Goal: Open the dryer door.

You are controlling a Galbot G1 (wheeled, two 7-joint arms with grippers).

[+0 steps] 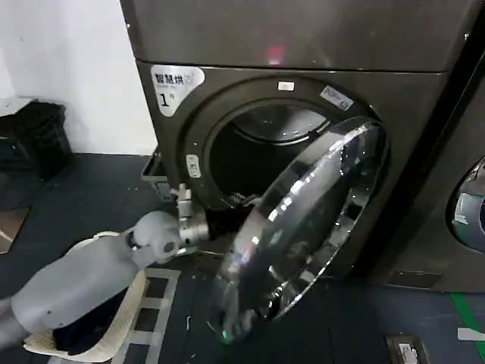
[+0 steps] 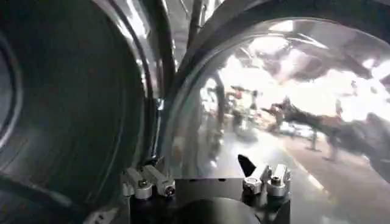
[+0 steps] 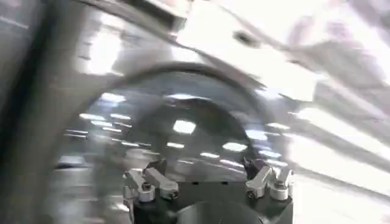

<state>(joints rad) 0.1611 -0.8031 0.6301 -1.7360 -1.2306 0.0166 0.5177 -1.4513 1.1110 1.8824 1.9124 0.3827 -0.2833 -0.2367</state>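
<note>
The dryer, dark grey with a white "1" sticker, fills the middle of the head view. The dryer door stands swung about halfway out, hinged on the right, its chrome rim and tinted glass facing me. The dark drum opening shows behind it. My left arm reaches from the lower left to the door's free edge. In the left wrist view the left gripper is open, close to the door's rim, holding nothing. The right gripper is open right before the door's shiny glass.
A neighbouring dark machine stands at the right. A white laundry basket with dark clothes sits on the floor under my left arm. A grey crate stands by the dryer's left side and a black crate by the wall.
</note>
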